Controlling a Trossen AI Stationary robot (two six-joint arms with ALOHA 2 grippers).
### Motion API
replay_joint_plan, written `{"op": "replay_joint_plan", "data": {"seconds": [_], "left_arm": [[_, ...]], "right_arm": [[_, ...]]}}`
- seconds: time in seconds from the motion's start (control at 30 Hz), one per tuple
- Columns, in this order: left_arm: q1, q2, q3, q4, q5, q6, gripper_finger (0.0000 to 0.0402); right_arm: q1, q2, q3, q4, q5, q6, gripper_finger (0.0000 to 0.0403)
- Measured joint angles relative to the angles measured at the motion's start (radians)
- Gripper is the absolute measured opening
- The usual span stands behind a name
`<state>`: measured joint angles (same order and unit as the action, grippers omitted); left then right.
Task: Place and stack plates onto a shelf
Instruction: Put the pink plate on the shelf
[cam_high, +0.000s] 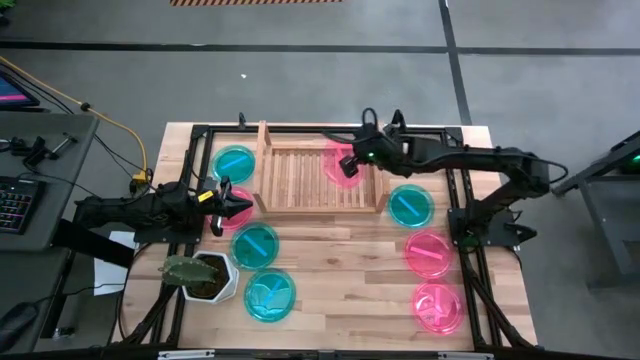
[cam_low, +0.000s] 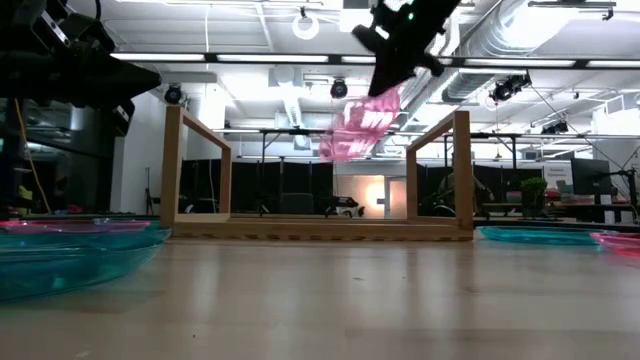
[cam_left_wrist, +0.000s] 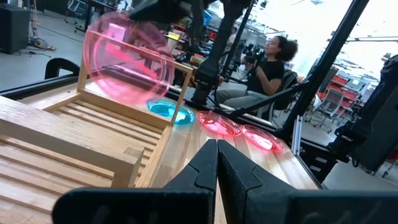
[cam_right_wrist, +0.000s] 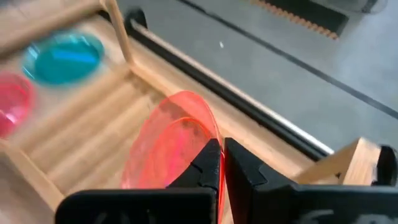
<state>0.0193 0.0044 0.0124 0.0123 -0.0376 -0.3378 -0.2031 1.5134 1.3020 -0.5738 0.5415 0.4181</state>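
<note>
My right gripper (cam_high: 352, 160) is shut on a pink plate (cam_low: 358, 128), held in the air over the right part of the wooden shelf (cam_high: 300, 180). That plate also shows in the right wrist view (cam_right_wrist: 168, 149) and the left wrist view (cam_left_wrist: 127, 62). My left gripper (cam_high: 240, 208) waits shut at the table's left, level above another pink plate (cam_high: 240, 193). Other plates lie flat on the table: teal ones (cam_high: 235, 162), (cam_high: 255, 244), (cam_high: 270, 295) on the left, a teal one (cam_high: 410, 205) and pink ones (cam_high: 428, 252), (cam_high: 437, 305) on the right. My right gripper pinches the pink plate's rim (cam_right_wrist: 214, 138) between its two fingers, one on each face. The fingers slant down from the table's right side. The plate hangs tilted below them, lifted clear of the shelf.
A white hexagonal pot with a plant (cam_high: 200, 275) stands at the near left. The shelf's raised side rails (cam_low: 200, 170) stand on either side of the slatted base. A person (cam_left_wrist: 267, 68) sits beyond the table's right edge.
</note>
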Motion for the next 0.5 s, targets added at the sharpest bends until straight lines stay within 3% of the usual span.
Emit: {"op": "replay_joint_plan", "data": {"seconds": [0.5], "left_arm": [[0.0, 0.0, 0.0, 0.0, 0.0, 0.0, 0.0]], "right_arm": [[-0.005, 0.184, -0.008, -0.076, -0.015, 0.026, 0.0]]}}
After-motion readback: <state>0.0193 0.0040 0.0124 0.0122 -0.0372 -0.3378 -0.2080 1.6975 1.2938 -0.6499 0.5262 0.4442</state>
